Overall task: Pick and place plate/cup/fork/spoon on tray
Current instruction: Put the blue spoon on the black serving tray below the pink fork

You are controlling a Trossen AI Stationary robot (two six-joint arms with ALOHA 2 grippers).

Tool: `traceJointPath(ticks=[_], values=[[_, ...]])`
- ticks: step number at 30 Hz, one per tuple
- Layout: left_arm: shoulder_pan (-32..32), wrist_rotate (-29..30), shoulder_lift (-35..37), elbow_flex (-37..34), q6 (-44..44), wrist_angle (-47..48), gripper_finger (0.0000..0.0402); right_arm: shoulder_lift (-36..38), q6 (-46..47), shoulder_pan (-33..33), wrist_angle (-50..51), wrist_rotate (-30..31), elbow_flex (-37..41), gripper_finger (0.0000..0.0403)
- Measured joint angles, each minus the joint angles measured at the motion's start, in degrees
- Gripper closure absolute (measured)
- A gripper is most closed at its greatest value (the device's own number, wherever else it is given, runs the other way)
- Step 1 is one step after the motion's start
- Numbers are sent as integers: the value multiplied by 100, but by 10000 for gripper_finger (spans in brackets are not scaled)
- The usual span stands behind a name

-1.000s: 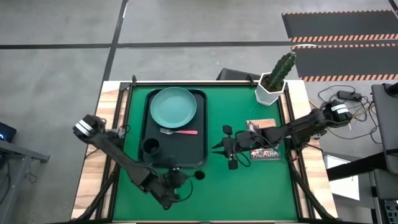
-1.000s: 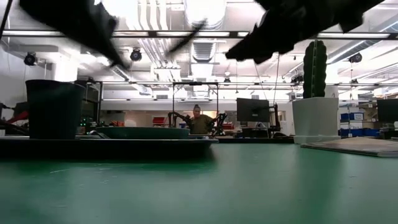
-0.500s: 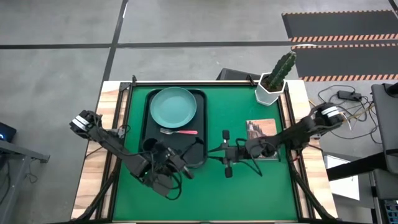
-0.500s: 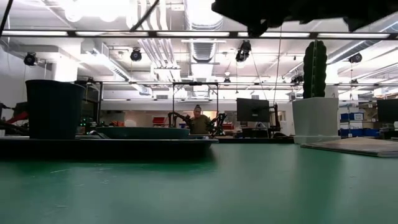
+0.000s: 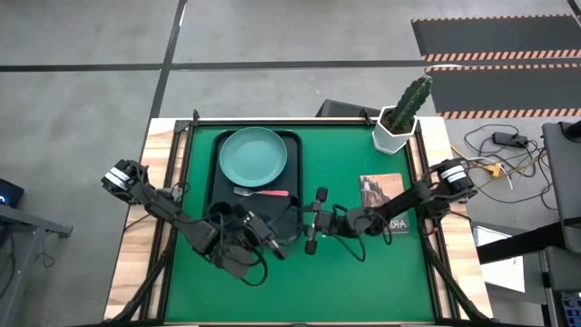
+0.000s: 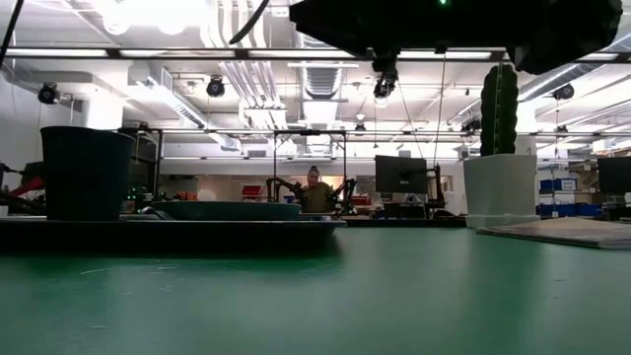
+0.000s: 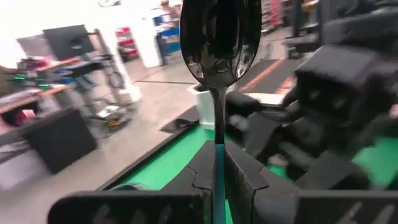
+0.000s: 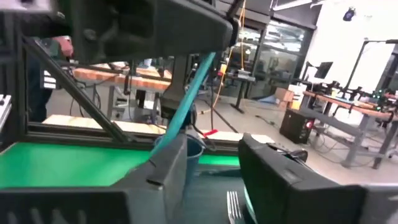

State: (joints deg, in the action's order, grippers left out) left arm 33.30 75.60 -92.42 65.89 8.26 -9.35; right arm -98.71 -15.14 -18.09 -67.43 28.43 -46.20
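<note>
The black tray (image 5: pixel 214 182) lies on the green mat at the far left. On it sit the teal plate (image 5: pixel 253 154), the red-handled fork (image 5: pixel 263 193) and the dark cup (image 6: pixel 87 173). My left gripper (image 5: pixel 270 238), over the tray's near right corner, is shut on the spoon (image 7: pixel 219 37), whose dark bowl sticks out past the fingertips. My right gripper (image 5: pixel 304 221) is open just right of the tray and points at the left gripper. The spoon's teal handle (image 8: pixel 186 106) crosses in front of its fingers. I cannot tell whether they touch it. My left gripper pinches the spoon's teal handle (image 7: pixel 219 163) between its two fingers, which lie along it. The dark bowl (image 7: pixel 219 43) points on beyond the fingertips. The spoon is lifted clear of the tray and mat.
A cactus in a white pot (image 5: pixel 399 123) stands at the far right corner. A flat printed card (image 5: pixel 386 195) lies right of the right gripper. The mat's near half (image 5: pixel 363 282) is bare. Both arms hang over the low view's top (image 6: pixel 454 25). A person (image 6: pixel 315 192) is far behind the table.
My right gripper has gone toward the table's left, from beside the card to the tray's right rim, close to the left gripper. My left gripper has gone from the near edge toward the far edge and turned, bringing the spoon over the tray's near right corner.
</note>
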Motion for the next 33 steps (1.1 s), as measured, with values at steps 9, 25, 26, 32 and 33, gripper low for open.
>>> traceJointPath(ticks=[9, 25, 26, 32, 33], values=[[-71, -550, 0, 7, -309, -226, 401, -42, 235, 39, 110, -602, -271, 210], [-185, -673, -20, 7, -274, -395, 401, -56, 281, 116, 165, -442, -598, 346], [-185, -679, -20, 7, -275, -395, 401, -56, 272, 114, 185, -429, -598, 367], [-181, -702, -22, 4, -304, -335, 387, -32, 256, 126, 371, -420, -594, 393], [-181, -702, -22, 4, -300, -344, 383, -21, 252, 127, 398, -420, -594, 394]])
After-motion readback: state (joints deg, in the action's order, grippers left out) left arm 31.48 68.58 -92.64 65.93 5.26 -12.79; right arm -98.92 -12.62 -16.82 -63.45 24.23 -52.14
